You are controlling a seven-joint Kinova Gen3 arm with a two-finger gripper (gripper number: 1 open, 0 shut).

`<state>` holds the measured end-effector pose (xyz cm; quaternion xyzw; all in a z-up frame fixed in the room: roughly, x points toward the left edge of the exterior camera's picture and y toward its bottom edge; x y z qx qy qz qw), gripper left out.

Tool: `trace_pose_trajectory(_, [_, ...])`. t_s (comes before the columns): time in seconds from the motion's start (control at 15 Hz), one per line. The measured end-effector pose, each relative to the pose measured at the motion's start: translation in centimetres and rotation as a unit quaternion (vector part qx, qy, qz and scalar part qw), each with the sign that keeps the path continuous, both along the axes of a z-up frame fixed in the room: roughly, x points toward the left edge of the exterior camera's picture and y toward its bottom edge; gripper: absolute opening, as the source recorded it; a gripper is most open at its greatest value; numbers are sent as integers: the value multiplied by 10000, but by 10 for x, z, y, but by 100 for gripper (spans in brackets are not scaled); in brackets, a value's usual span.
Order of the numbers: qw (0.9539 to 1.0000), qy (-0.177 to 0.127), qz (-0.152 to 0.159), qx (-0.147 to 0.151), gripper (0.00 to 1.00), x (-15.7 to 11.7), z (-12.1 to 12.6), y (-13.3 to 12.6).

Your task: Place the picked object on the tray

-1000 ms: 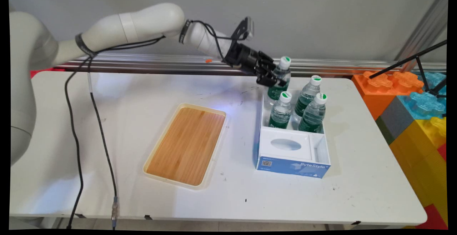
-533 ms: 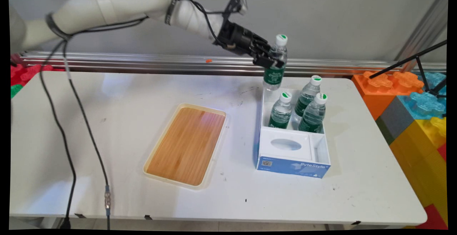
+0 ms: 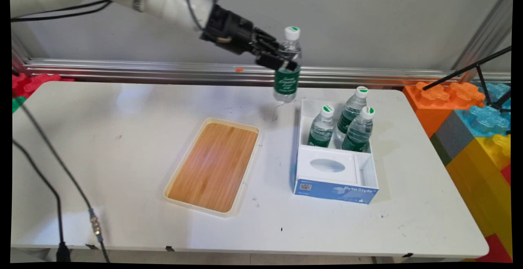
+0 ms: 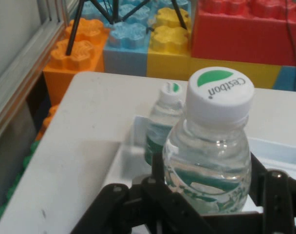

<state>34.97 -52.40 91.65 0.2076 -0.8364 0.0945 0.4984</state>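
My black gripper (image 3: 286, 61) is shut on a clear water bottle (image 3: 287, 68) with a green label and white cap, and holds it upright in the air above the table's far side, just left of the white box (image 3: 335, 167). In the hand view the held bottle (image 4: 211, 156) fills the centre between the gripper's (image 4: 206, 195) black fingers. Three more bottles (image 3: 321, 126) stand in the box's far compartment, and one of them (image 4: 162, 126) shows behind the held one. A wooden tray (image 3: 212, 164) with a cream rim lies on the table to the left.
Large coloured building blocks (image 3: 474, 113) are stacked past the table's right edge, with a black tripod leg (image 3: 466, 68) above them. A metal rail (image 3: 122, 70) runs along the wall behind the table. Black cables (image 3: 53, 167) hang at the left.
The gripper has lifted the bottle out of the box's far left corner and carried it up and to the left. The arm has risen toward the top edge.
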Motion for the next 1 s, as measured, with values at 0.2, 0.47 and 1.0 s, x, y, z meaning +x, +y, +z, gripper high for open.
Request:
trace_pose_trajectory(0.2, [9998, -67, -195, 66, 0, 22, 1, 41])
trace_pose_trajectory(0.47, [9985, -223, -497, 96, 0, 47, -13, 88])
trace_pose_trajectory(1.0, [9939, -521, -928, 275, 0, 75, -57, 144])
